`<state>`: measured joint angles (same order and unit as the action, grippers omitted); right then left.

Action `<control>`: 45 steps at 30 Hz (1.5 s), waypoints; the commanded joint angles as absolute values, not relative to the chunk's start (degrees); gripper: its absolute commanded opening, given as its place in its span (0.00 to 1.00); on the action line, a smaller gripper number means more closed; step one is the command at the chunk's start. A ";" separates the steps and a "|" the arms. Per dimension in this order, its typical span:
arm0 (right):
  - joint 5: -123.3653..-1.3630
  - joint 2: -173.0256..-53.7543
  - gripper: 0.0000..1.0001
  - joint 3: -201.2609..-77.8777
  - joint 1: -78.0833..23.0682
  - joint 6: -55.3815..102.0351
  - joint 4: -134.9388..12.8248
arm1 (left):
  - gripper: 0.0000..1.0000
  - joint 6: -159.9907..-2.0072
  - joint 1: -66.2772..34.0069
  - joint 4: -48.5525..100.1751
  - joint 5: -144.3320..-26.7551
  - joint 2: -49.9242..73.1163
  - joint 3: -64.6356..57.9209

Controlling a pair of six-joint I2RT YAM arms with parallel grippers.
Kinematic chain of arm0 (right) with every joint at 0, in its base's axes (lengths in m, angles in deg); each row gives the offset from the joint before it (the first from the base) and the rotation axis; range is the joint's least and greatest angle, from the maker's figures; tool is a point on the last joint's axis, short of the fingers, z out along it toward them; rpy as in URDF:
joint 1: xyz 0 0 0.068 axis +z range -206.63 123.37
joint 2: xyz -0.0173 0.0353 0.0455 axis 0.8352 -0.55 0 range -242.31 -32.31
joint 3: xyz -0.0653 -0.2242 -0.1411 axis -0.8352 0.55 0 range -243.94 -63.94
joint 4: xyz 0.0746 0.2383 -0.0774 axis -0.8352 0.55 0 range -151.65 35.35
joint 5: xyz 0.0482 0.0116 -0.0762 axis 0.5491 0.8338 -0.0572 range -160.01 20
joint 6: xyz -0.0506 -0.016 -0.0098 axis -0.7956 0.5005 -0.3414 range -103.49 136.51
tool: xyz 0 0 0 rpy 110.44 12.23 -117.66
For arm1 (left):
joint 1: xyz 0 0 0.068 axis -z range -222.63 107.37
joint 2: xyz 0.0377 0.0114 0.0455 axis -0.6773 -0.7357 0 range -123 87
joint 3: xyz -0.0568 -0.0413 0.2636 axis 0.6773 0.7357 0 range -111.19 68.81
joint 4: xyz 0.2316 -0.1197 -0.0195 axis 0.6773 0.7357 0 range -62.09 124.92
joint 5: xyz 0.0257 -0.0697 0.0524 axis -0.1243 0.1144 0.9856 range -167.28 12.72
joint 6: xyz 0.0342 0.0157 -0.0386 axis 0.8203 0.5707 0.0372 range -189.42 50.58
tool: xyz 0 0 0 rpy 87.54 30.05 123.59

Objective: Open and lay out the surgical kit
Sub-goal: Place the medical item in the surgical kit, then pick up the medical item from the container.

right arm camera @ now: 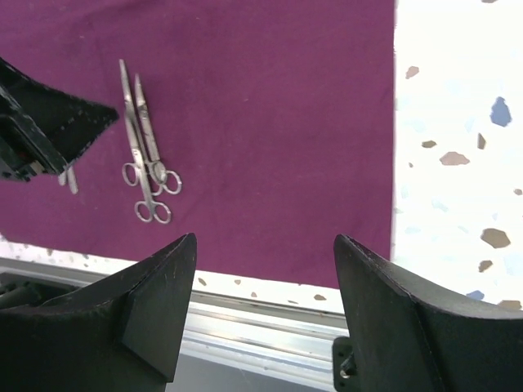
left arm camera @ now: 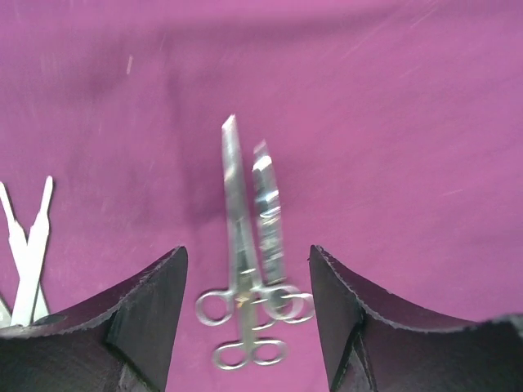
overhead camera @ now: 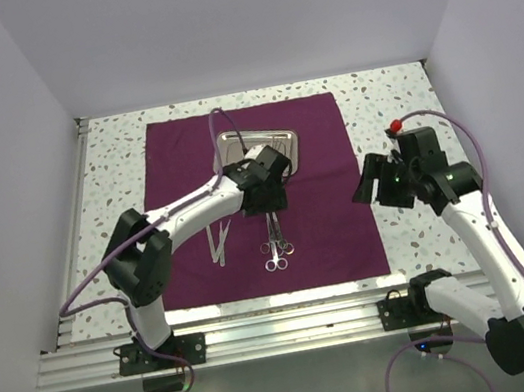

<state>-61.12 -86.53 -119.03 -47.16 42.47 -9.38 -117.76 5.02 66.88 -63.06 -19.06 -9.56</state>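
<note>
Dark maroon cloth wrap [overhead camera: 322, 160] spread flat on counter [overhead camera: 389, 97]; shiny rectangular steel tray [overhead camera: 284, 134] near cloth's far edge, two silver ring-handled instruments [left arm camera: 236, 212] mid-cloth under left jaws, apart. Right jaws apart, beside cloth's right edge.

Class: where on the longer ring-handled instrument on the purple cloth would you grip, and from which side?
Grip the longer instrument mid-shank, from straight above, closing across its width. It lies flat on the cloth, and its rings overlap the shorter instrument, so the shank is probably the freest part.
</note>
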 commanded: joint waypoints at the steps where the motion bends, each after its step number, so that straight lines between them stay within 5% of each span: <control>1: -56.66 -88.64 0.72 -122.46 -46.88 44.01 -12.07 | 0.65 -115.13 5.00 67.89 -58.84 -16.45 -17.05; 8: -54.71 -103.56 0.72 -136.49 -43.99 46.93 -21.57 | 0.66 -110.38 4.39 70.97 -55.14 -7.76 -18.73; 27: -69.48 -158.58 0.57 -181.00 -35.37 42.70 -11.82 | 0.70 -107.83 -1.41 83.28 -51.18 21.69 -3.79; 45: -71.23 -169.33 0.57 -187.68 -33.17 45.16 -13.58 | 0.71 -98.60 -7.39 81.09 -55.84 20.65 -3.17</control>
